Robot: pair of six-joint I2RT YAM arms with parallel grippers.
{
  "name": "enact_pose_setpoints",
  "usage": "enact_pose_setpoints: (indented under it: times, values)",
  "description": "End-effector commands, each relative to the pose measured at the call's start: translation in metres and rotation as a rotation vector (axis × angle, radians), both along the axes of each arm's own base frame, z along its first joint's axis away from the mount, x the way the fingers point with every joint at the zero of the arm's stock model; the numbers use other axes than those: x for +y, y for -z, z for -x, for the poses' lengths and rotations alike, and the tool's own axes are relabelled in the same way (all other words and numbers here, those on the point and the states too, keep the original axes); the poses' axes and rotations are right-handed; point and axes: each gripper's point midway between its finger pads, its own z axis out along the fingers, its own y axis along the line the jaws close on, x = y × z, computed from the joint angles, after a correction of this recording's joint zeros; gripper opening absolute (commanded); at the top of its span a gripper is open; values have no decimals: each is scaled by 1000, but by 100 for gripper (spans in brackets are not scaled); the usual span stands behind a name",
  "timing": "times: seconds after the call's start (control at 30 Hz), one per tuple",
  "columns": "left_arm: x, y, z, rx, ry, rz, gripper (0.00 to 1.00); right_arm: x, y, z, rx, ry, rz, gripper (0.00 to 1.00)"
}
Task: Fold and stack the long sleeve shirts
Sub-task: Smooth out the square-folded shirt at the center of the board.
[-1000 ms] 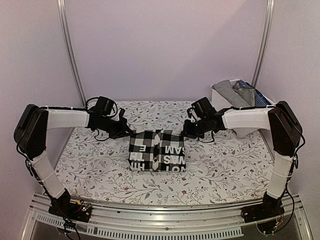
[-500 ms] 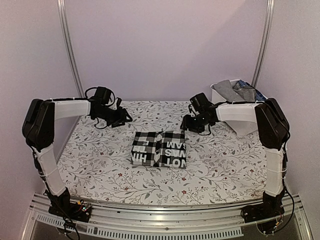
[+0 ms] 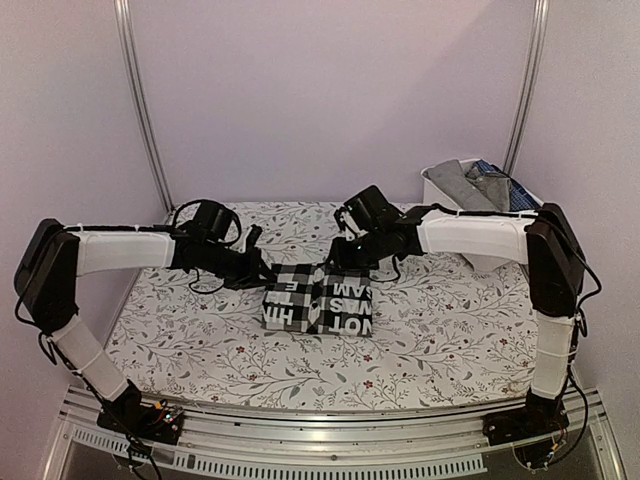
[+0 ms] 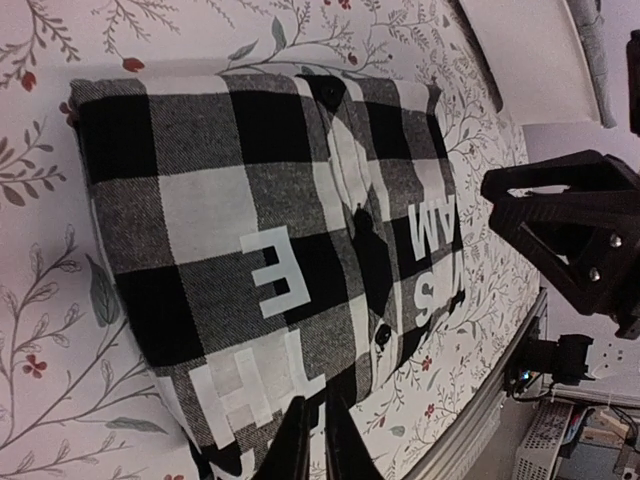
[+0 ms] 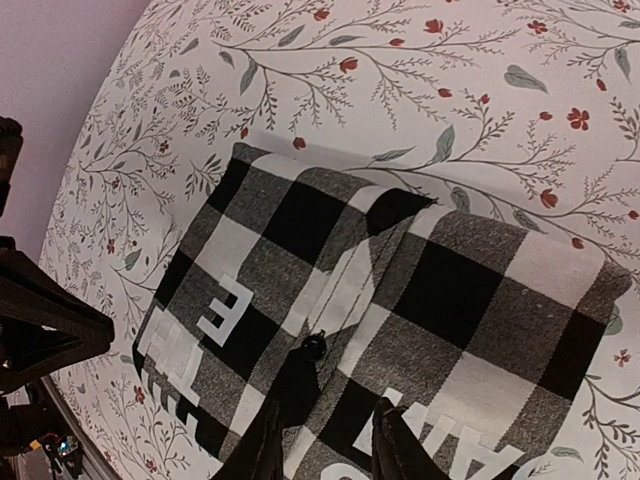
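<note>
I'm watching the black-and-white large-check button shirt [image 3: 318, 300], which is lying as a compact folded rectangle in the middle of the floral-print table [image 3: 450, 335], printed letters facing up and its two halves meeting along a central seam. The left gripper [image 3: 262, 270] is moving in the air by the packet's far-left corner. In its wrist view the fingers [image 4: 291, 450] are drawn almost together with only a sliver between them, and I'm seeing nothing pinched there. The right gripper [image 3: 339, 260] is hovering over the far edge near that seam, its fingers [image 5: 392, 445] spread apart and empty. I'm reading the folding as not yet done, so the step in hand is probably taking hold of the packet to fold it again. To do that well, I'm thinking the left fingers need opening first. Then both grippers should be coming in low at the far edge, well apart from each other, so each one catches every layer and not just the top flap. Both arms should be travelling together so the seam isn't pulling open. The white bin [image 3: 436, 198] at the far right is holding a grey garment [image 3: 460, 180] and a blue patterned one [image 3: 498, 172], which I'm judging are waiting their turn.
</note>
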Motion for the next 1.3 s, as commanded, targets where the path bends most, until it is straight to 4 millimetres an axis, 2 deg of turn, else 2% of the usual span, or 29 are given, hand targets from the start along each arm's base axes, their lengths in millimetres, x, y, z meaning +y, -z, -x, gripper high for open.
enact_pose_setpoints:
  times: [0.0, 0.1, 0.27, 0.3, 0.4, 0.5, 0.63, 0.67, 0.77, 0.9, 0.97, 1.07, 1.27]
  values:
    - [-14, 19, -2, 27, 16, 35, 5, 13, 13, -9, 20, -7, -23, 29]
    - [-15, 46, -6, 66, 20, 7, 4, 15, 39, -21, 48, -18, -5, 27]
    - [-14, 89, -9, 133, 13, -35, 2, -3, 97, -43, 114, 16, 55, 26]
    - [-14, 94, -10, 143, 11, -39, 2, -6, 110, -45, 132, 16, 68, 26]
    - [-14, 101, -12, 153, 7, -53, 1, -12, 124, -47, 150, 17, 92, 26]
    - [-12, 94, -12, 140, 3, -60, 3, -16, 113, -47, 129, 18, 102, 27]
    - [-9, 80, -9, 121, 4, -63, 6, -18, 74, -49, 70, 24, 101, 30]
    - [-9, 75, -8, 113, 4, -63, 7, -17, 60, -49, 49, 23, 96, 31]
    - [-9, 60, -3, 89, 2, -49, 9, -15, 26, -39, -7, 19, 102, 33]
    - [-10, 42, 5, 60, 2, -28, 11, -9, 5, -12, -32, -3, 101, 34]
    - [-16, 35, 9, 52, 14, -13, 12, -8, 9, 3, -17, -10, 98, 34]
    - [-22, 38, 16, 56, 31, -18, 11, -8, 23, 24, 22, -17, 101, 33]
    - [-18, 65, 35, 121, 31, -49, 11, -24, 72, 56, 127, 3, 112, 32]
